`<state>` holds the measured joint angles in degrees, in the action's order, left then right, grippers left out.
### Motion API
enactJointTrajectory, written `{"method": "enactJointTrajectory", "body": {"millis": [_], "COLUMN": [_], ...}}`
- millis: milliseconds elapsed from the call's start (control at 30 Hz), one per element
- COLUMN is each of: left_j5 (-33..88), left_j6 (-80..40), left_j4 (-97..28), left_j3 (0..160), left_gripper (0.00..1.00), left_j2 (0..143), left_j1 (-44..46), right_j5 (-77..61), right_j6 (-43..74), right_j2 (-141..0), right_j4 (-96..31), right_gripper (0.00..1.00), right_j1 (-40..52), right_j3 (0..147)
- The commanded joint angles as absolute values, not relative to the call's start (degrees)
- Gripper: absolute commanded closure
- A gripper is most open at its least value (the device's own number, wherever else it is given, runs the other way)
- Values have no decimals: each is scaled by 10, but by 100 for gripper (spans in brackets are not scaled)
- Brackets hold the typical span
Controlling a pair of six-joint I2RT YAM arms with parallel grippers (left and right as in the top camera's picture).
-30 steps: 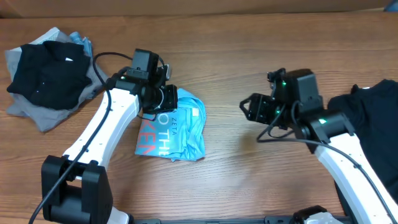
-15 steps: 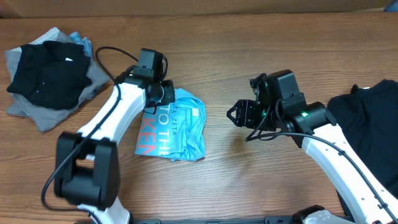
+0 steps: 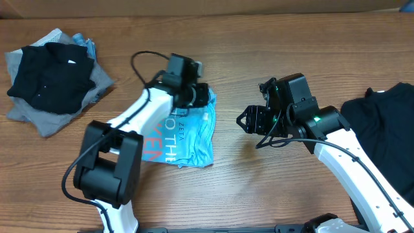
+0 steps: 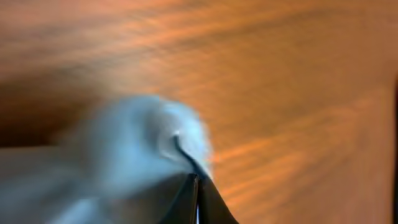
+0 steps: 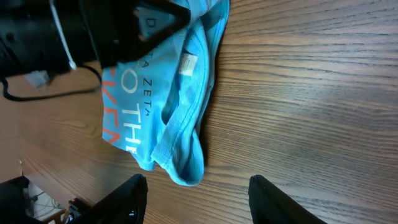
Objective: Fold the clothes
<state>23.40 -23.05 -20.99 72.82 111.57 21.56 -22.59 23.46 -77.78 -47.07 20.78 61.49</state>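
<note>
Brown wood-grain table

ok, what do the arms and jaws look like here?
Left arm and right arm: white links, black joints, black cables looping alongside. Left gripper and right gripper: black, with black jaws; green light glows by the right wrist.

The upper edge of the crumpled light blue cloth T-shirt has been dragged rightward by the clamped left gripper, while the right gripper has been brought nearer.
</note>
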Motion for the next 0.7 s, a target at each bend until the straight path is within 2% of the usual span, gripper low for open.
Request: {"method": "enactJointTrajectory", "body": {"millis": [0,133,367,467,533,600,667], "left_j5": [269,264,241,207,203,197,189], "left_j6": [-238,-238,-225,-212,-185,-166,-139], "left_j4": [-223,-249,-305,-355,-392,-439,-483], "left_j3": [735,735,735,735,735,735,735], "left_gripper": [96,96,96,91,85,85,82], "left_j2": [1108,1093,993,948,924,908,904], "left_j1": [234,230,162,127,106,87,79], "right_j5": [-225,-209,-209,-223,-224,-224,-225], "right_j6": [224,225,227,236,263,289,319], "right_j2": [-762,-762,-766,-781,-805,-836,-880], "right_j4": [-468,-469,-449,-422,-400,-378,-345], "right_gripper": [44,41,34,33,34,42,46], "right_j1": [209,209,210,224,241,258,276], "right_j3": [618,618,618,618,618,618,618]}}
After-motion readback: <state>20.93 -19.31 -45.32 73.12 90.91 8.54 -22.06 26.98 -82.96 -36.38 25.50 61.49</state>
